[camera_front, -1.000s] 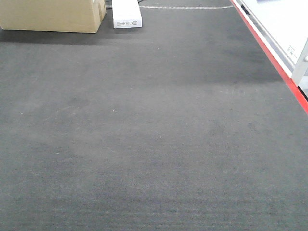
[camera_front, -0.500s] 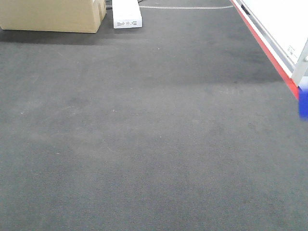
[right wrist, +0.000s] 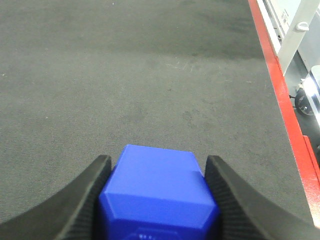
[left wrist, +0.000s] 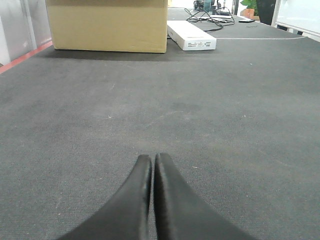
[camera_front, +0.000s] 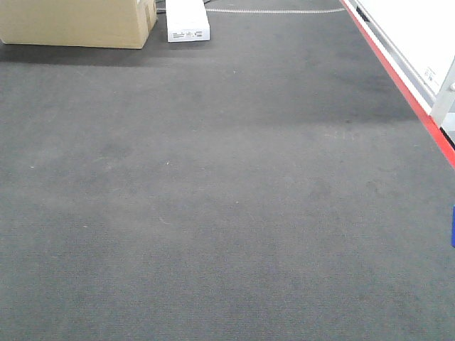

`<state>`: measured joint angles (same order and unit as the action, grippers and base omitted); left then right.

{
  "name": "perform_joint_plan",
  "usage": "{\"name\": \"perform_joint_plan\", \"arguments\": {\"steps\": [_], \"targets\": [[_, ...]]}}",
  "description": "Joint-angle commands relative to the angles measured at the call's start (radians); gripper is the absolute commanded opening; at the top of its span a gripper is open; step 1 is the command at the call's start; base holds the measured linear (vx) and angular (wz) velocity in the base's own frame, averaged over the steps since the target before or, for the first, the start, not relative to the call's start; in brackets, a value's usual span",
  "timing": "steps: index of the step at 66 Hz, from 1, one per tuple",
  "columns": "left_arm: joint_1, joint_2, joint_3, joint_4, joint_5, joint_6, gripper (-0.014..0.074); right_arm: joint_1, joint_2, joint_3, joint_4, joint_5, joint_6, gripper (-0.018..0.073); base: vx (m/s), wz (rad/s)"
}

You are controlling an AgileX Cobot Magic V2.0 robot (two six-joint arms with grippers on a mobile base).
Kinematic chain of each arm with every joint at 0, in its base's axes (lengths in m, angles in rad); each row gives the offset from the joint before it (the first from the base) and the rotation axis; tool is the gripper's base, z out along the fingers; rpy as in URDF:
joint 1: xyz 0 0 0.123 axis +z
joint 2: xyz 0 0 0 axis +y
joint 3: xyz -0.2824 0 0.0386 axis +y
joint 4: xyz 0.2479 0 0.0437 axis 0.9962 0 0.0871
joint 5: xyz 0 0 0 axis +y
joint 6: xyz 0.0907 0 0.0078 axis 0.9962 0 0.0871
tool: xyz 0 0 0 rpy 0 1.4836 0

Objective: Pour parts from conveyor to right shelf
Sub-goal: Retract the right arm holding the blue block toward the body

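Your blue part (right wrist: 159,192) sits pinched in the right gripper (right wrist: 159,162), with one black finger (right wrist: 82,200) pressed to each of its side faces and its flat top facing the wrist camera. In the front view you can catch only a thin blue sliver of it at the right edge of the picture, low down, just past the near end of the red border stripe (camera_front: 398,78). The part is raised off the conveyor belt (camera_front: 213,199), not resting on it. That dark grey textured belt spreads out ahead of the part, with the red stripe along its right side and the white side rail (camera_front: 412,35) just beyond it. Your left gripper (left wrist: 151,159) is low over the belt with its two fingers pressed together, holding nothing. At the belt's far end a cardboard box (camera_front: 71,21) stands with a white carton (camera_front: 188,20) just beside it.
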<state>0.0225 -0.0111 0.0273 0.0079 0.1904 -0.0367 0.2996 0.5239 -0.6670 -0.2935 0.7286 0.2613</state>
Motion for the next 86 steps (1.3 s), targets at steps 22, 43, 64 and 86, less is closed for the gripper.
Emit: {"name": "perform_joint_plan", "arguments": {"steps": [22, 43, 64, 86], "targets": [[0.003, -0.012, -0.019, -0.008, -0.072, -0.008, -0.0006, -0.005, 0.020, -0.028, 0.034, -0.088, -0.077, -0.0002, 0.00, 0.00], [0.003, -0.012, -0.019, -0.008, -0.072, -0.008, -0.0006, -0.005, 0.077, -0.028, 0.283, -0.178, -0.354, -0.0002, 0.00, 0.00], [0.003, -0.012, -0.019, -0.008, -0.072, -0.008, -0.0006, -0.187, 0.091, -0.028, 0.263, -0.183, -0.236, -0.0002, 0.00, 0.00], [0.003, -0.012, -0.019, -0.008, -0.072, -0.008, -0.0006, -0.243, -0.029, 0.001, 0.255, -0.203, -0.233, -0.0002, 0.00, 0.00]]}}
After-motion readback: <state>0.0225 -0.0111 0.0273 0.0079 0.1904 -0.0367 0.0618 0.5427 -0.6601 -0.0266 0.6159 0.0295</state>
